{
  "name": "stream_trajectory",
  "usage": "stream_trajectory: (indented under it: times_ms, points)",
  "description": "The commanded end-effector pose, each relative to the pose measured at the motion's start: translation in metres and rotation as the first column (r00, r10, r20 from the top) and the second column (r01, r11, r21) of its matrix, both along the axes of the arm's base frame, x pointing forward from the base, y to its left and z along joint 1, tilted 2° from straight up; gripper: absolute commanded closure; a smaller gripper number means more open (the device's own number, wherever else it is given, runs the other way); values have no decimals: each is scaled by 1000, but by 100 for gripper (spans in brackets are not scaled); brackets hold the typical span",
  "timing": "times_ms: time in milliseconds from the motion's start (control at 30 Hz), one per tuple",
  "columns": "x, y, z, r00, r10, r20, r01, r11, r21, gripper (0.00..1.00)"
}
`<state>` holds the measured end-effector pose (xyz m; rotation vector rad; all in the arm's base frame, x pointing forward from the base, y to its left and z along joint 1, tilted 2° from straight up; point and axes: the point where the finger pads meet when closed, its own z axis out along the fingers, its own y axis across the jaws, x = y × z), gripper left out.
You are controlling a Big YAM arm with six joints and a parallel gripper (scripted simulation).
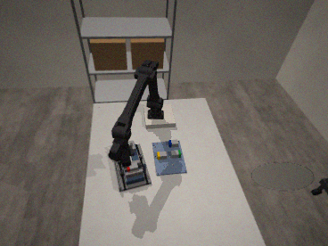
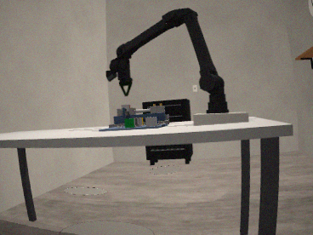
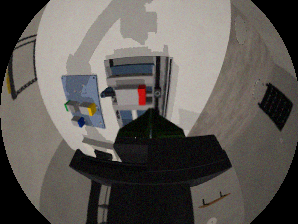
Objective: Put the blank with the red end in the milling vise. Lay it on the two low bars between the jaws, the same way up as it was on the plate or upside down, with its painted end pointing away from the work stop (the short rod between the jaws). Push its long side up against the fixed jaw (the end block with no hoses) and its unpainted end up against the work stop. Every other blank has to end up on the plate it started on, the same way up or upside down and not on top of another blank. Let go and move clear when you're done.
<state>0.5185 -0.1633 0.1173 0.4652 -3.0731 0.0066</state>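
The blank with the red end (image 3: 136,95) lies in the milling vise (image 3: 136,86) between the jaws; its red tip also shows in the top view (image 1: 128,168). The vise (image 1: 132,168) stands on the table left of the blue plate (image 1: 169,158). My gripper (image 2: 125,88) is open and empty, hanging well above the vise. In the wrist view the open fingertips (image 3: 152,117) point down toward the vise. On the plate lie blanks with blue (image 1: 170,143), yellow (image 1: 159,154) and green (image 1: 179,154) ends.
The arm's white base block (image 1: 159,119) sits at the back of the table. A metal shelf rack with brown boxes (image 1: 126,53) stands behind the table. A dark cabinet (image 2: 167,110) stands beyond the table in the exterior view.
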Motion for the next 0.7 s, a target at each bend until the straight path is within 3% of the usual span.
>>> stream_trajectory:
  times_ms: [0, 433, 667]
  points:
    - [12, -6, 19, 999, 7, 36, -7, 1000, -6, 100]
    - [9, -6, 14, 1000, 7, 24, -7, 1000, -3, 100]
    - [6, -6, -6, 1000, 7, 10, -7, 1000, 2, 100]
